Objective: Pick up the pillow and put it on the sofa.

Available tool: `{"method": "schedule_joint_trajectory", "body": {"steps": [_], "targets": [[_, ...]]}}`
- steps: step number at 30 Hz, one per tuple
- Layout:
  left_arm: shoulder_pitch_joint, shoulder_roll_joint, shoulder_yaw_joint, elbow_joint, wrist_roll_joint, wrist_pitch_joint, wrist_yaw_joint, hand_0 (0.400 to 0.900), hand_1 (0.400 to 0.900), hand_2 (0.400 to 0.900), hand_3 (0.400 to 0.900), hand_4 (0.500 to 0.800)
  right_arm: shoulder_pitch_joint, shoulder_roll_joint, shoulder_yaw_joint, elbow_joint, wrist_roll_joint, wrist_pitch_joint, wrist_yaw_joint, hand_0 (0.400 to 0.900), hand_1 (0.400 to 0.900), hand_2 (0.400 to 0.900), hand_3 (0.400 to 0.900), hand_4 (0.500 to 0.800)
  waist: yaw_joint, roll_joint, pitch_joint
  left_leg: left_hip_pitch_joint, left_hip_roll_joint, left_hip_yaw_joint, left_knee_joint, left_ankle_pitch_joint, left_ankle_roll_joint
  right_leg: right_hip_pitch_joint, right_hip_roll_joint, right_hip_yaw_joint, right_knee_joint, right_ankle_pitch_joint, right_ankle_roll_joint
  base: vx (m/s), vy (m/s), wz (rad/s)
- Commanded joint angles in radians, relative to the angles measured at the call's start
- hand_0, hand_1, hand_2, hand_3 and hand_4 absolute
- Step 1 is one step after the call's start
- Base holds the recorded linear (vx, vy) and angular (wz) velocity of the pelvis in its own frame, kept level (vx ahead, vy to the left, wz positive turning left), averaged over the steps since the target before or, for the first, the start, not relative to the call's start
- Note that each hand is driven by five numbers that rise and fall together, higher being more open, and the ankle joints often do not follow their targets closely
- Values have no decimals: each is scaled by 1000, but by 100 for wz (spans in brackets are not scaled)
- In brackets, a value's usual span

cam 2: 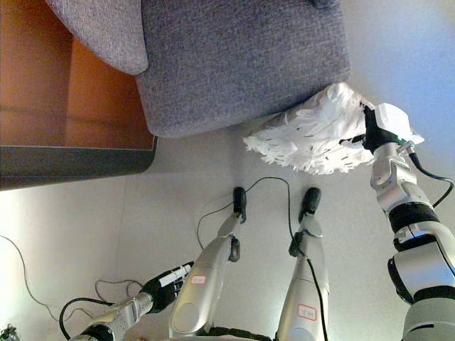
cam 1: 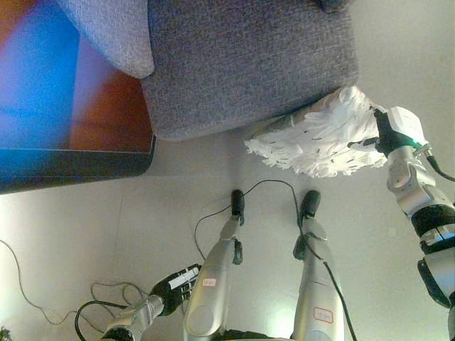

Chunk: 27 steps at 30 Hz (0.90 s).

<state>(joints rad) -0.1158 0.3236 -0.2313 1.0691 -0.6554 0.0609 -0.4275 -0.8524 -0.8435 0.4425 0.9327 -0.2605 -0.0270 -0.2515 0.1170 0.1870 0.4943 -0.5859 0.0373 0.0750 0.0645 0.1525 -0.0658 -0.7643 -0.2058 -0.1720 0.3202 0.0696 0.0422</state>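
Note:
A white shaggy pillow [cam 1: 320, 138] hangs in the air against the front lower edge of the grey sofa [cam 1: 249, 64]. My right hand [cam 1: 387, 135] is at the pillow's right end with its fingers curled into the fluffy cloth. It also shows in the right eye view [cam 2: 373, 131], holding the pillow [cam 2: 313, 138]. My left hand [cam 1: 174, 288] hangs low at the lower left, away from the pillow, with its fingers relaxed and empty.
The sofa's grey armrest cushion [cam 1: 114, 32] sits at the upper left. A dark-edged wooden table [cam 1: 78, 167] stands to the left of the sofa. The pale floor [cam 1: 106, 234] lies below.

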Motion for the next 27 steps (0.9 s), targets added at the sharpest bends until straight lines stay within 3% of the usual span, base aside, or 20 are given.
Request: {"method": "schedule_joint_trajectory", "body": {"steps": [1,9,15,16,17,27], "targets": [[82,34,-37,3,-29,12,-14,900,900,900,900,800,-114,-126,66,-100,11,-26,-6,900,900,900,900,800,10,41,26,-104,-39,-14,77,-20,4,15,55,-78,84,-145,1,-15,41,0],[115,29,-43,-18,-60,1,-26,900,900,900,900,800,-199,-133,102,-189,23,-29,40,900,900,900,900,800,24,67,26,-170,-34,-17,103,-18,3,-61,47,-66,128,-161,-4,-3,34,1],[137,29,-40,-23,-56,-7,-32,900,900,900,900,800,-263,-122,135,-219,74,14,144,900,900,900,900,800,32,68,26,-176,-37,-24,111,-39,-6,-76,38,-49,158,-201,3,35,-6,3],[139,29,-42,-26,-58,-8,-30,900,900,900,900,800,-273,-120,141,-219,80,12,164,863,863,863,863,778,34,69,26,-180,-37,-26,111,-38,-5,-80,39,-49,160,-202,1,0,0,0],[143,30,-41,-28,-58,-10,-31,900,900,900,900,800,-281,-120,148,-220,83,13,187,400,400,400,400,500,37,69,26,-183,-36,-27,112,-38,-6,-82,38,-50,160,-202,1,0,0,0],[169,29,-40,-52,-59,-15,-36,900,900,900,900,800,-289,-129,135,-197,150,-10,209,400,400,400,400,500,52,70,26,-169,-31,-28,92,-31,-10,-65,34,-67,146,-198,4,-7,12,-2]]}}
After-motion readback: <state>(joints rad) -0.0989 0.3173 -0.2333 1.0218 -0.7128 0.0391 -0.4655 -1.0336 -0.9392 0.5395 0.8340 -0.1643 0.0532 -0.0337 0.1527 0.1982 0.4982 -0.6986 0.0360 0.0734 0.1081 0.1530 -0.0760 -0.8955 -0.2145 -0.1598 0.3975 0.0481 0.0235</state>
